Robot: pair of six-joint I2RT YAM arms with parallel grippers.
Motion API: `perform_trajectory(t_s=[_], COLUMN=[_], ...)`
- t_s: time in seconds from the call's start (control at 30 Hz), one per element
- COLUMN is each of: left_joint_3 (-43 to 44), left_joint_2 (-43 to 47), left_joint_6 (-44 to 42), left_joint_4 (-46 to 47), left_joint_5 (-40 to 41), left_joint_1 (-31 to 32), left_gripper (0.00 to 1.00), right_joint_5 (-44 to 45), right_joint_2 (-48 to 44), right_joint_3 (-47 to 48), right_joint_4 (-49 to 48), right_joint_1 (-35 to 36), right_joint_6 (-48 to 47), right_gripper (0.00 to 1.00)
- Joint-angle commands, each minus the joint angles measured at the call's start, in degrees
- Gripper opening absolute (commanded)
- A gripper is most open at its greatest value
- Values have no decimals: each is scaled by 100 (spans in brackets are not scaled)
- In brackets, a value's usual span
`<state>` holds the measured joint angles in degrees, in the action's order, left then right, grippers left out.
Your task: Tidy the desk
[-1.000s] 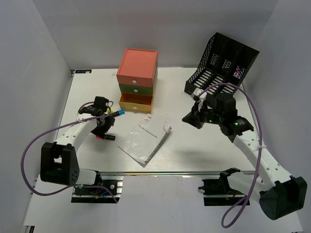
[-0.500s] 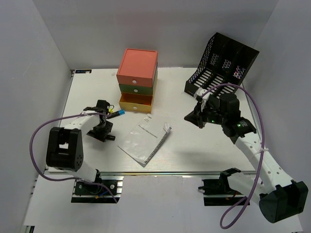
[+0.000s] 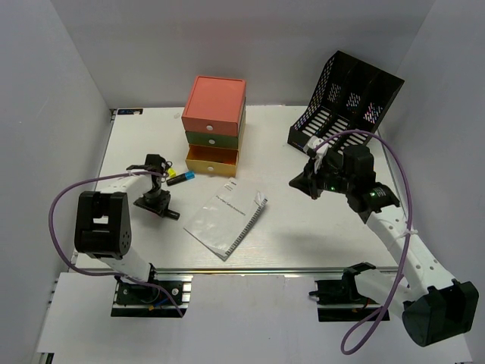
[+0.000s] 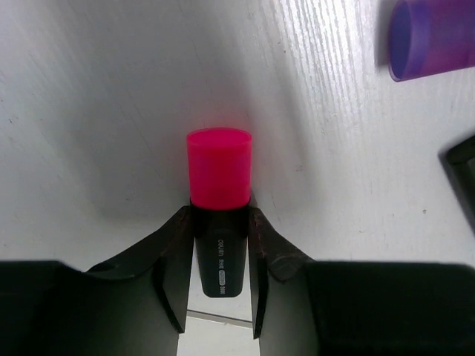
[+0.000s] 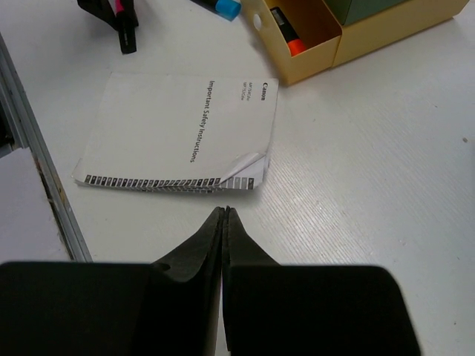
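White desk [image 3: 318, 227] fills a white-walled bay. Near its left edge, the left gripper [image 4: 220, 215] pinches a pink highlighter [image 4: 219, 167] by its black barrel, likely bound for the open yellow drawer [image 5: 304, 67]. The right gripper [image 5: 224, 215] hovers clenched, empty, right of the booklet [image 5: 178, 130].

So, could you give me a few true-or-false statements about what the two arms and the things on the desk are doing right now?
1. The left gripper has its fingers on both sides of a pink-capped highlighter. True.
2. The right gripper is holding the booklet. False: it is shut on nothing, and the booklet lies flat on the desk.
3. The yellow bottom drawer is pulled out. True.
4. That open drawer is empty. False: an orange-tipped marker lies in it.
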<state>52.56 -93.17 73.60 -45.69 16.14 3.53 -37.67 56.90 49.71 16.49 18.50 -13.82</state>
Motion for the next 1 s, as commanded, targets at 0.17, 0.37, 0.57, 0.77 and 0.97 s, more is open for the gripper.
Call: perform_trajectory(t_s=[0.17, 0.37, 0.57, 0.77, 0.97], left_joint_3=[-141, -52, 105, 448, 1072], left_joint_2=[718, 1564, 1539, 713, -43], left_joint_6=[-635, -1655, -1428, -445, 170], left_joint_4=[517, 1509, 3055, 4313, 4525], left_joint_5=[-646, -2297, -3222, -3469, -3329], left_joint_1=[24, 78, 78, 130, 376], left_gripper=[14, 0, 0, 0, 0], right_joint_5=[-30, -100, -4, 207, 260], right_joint_2=[75, 198, 321, 427, 479], right_joint_3=[-67, -76, -155, -181, -181], right_joint_4=[-173, -102, -164, -216, -216], right_joint_1=[-127, -136, -171, -215, -277], right_joint_6=[-146, -366, -472, -490, -533], right_gripper=[5, 13, 0, 0, 0])
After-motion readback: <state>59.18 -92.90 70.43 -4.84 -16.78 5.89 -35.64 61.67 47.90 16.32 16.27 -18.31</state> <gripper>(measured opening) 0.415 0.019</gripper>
